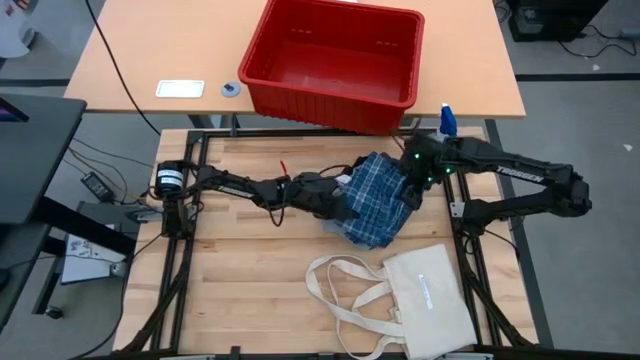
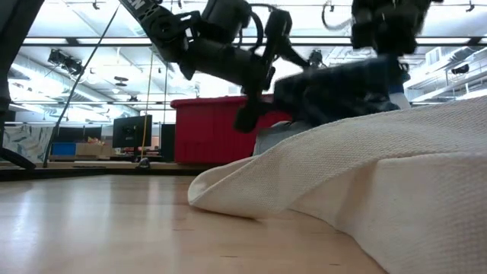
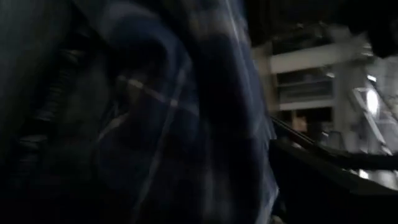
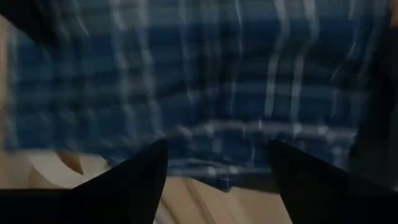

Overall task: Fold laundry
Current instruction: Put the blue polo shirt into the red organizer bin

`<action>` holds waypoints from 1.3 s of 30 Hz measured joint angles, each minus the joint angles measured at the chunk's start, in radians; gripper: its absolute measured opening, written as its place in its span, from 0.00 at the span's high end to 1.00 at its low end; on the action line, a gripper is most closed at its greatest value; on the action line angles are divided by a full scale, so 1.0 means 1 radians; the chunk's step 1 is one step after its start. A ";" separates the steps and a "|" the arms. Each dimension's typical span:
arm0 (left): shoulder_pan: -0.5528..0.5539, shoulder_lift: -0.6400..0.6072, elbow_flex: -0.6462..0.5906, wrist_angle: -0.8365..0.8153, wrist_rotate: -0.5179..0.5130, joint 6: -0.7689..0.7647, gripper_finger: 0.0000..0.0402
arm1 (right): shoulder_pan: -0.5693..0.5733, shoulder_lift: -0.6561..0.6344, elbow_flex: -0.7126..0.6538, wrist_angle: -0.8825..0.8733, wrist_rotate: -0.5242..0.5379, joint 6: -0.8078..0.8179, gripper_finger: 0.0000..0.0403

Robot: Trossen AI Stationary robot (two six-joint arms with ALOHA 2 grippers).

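Nearest us lies the tote (image 1: 432,297) on the table (image 1: 250,280). Beyond it, we see the plaid piece (image 1: 375,200) bunched mid-table between both grippers. The right gripper (image 4: 217,163) hangs open over it; whether the left gripper (image 1: 335,197) grips we cannot tell. Farthest stands the red bin (image 1: 335,62).

The high camera looked down at an angle on the whole table (image 1: 250,290). The low camera sat on the tabletop, facing the far room. Both wrist cameras were pressed close against the plaid cloth (image 4: 205,81), which all views shared.
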 joint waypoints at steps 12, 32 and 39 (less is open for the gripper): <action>-0.001 0.065 0.000 -0.029 -0.052 -0.077 0.17 | -0.013 0.030 -0.347 0.475 -0.064 0.043 0.28; 0.101 0.056 0.182 -0.079 0.107 0.096 0.90 | -0.009 -0.157 -0.152 0.139 -0.113 0.205 0.30; 0.112 -0.007 0.181 -0.198 0.124 0.144 0.91 | -0.003 -0.344 -0.254 0.122 -0.191 0.412 0.30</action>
